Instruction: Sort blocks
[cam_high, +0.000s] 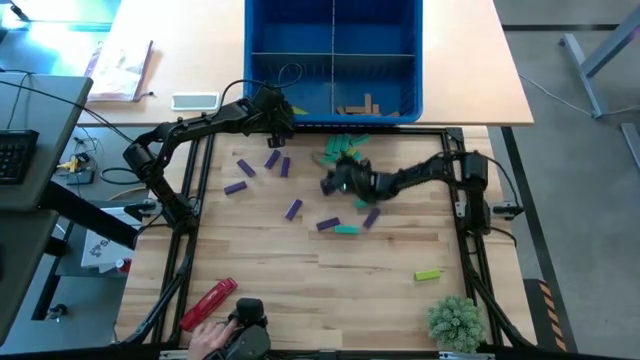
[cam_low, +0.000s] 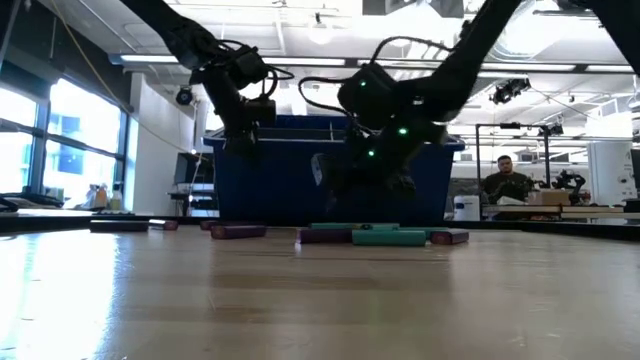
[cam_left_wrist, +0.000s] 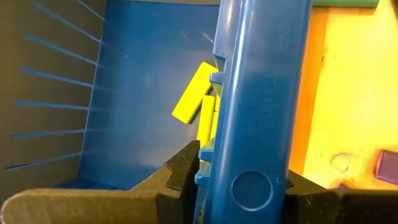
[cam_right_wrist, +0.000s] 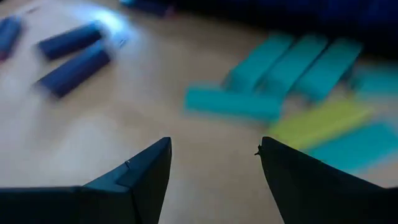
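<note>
On the tabletop (cam_high: 300, 290): seven purple blocks (cam_high: 292, 209), a cluster of teal blocks (cam_high: 340, 150) too bunched to count, two lone teal blocks (cam_high: 346, 229), two lime blocks (cam_high: 428, 274), one red cylinder (cam_high: 208, 303), one blue bin (cam_high: 333, 60), one plant (cam_high: 455, 321).

Bin (cam_high: 262, 60): blue
Blocks in bin (cam_left_wrist: 193, 93): lime yellow; tan
Blocks on table (cam_high: 238, 188): purple; teal (cam_high: 346, 229); lime (cam_high: 428, 274)
Table (cam_high: 300, 290): pale wood
Cylinder (cam_high: 208, 302): red

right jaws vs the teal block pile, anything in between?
Bare wood only. In the right wrist view the right gripper has its jaws open above the table, and nothing lies before the nearest teal block. No block sits in the jaws.
</note>
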